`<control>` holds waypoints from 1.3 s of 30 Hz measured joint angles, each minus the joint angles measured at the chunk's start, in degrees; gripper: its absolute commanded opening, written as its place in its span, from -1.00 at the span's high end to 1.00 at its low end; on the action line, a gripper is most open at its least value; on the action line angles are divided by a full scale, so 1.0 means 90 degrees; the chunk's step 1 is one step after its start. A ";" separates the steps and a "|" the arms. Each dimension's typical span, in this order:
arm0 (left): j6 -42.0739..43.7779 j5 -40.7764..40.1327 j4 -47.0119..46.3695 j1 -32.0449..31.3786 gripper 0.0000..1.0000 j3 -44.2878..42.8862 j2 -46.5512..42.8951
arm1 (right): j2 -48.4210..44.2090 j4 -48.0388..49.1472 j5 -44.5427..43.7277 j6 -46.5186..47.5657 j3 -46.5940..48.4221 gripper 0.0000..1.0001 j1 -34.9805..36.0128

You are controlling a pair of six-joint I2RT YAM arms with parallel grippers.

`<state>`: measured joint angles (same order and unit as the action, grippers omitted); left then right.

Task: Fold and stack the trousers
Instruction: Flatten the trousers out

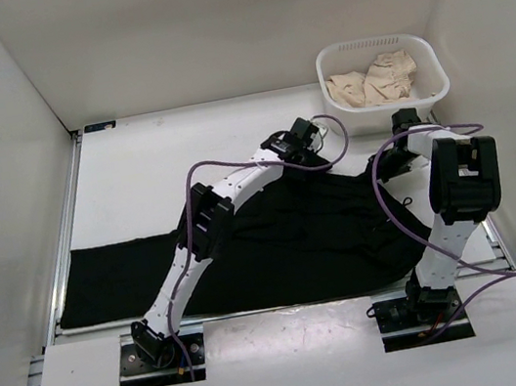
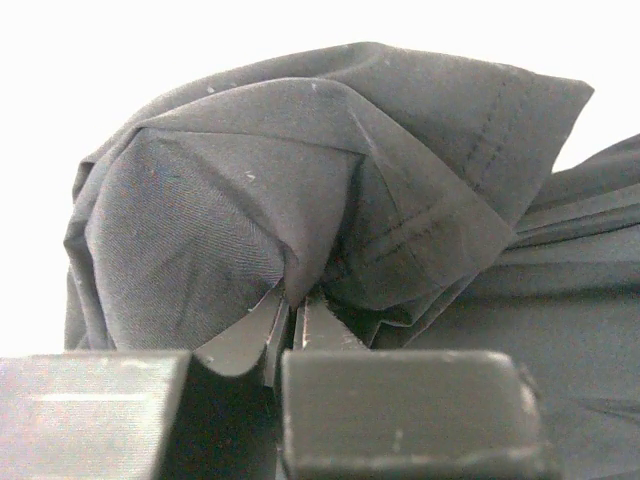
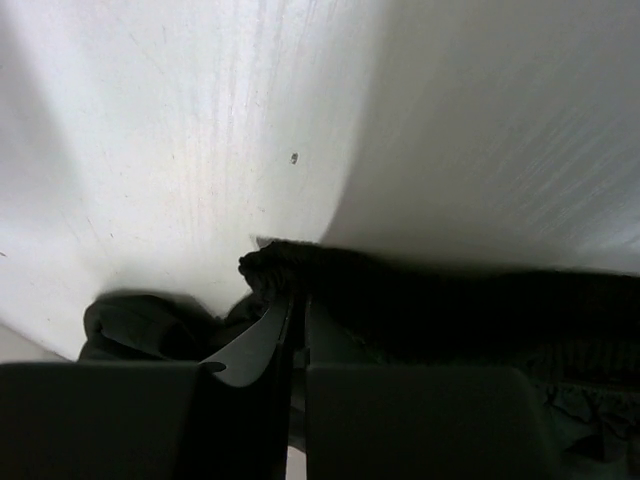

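Note:
Black trousers (image 1: pixel 277 249) lie spread across the white table, one leg reaching far left. My left gripper (image 1: pixel 302 149) is at their far middle edge, shut on a bunched fold of the black cloth (image 2: pixel 300 200), which humps up over the fingers (image 2: pixel 330 335). My right gripper (image 1: pixel 394 162) is at the trousers' far right corner, shut on a dark wrinkled edge of the cloth (image 3: pixel 290 265) close above the white table (image 3: pixel 200 150).
A white basket (image 1: pixel 331 67) with beige crumpled cloth (image 1: pixel 378 81) stands at the back right. White walls close in the table on three sides. A metal rail (image 1: pixel 64 220) runs along the left edge.

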<state>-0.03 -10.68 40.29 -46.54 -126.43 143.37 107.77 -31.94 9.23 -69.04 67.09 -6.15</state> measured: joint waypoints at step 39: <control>-0.0017 -0.1163 0.2178 0.6989 0.57 0.1919 -0.3713 | -0.3031 -0.1297 -0.2045 0.2436 -0.0206 1.00 -0.1061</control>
<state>-0.19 -21.15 59.90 16.36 -109.16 109.95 80.49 -43.62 -9.17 -47.11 65.23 -15.70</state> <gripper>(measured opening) 0.184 0.024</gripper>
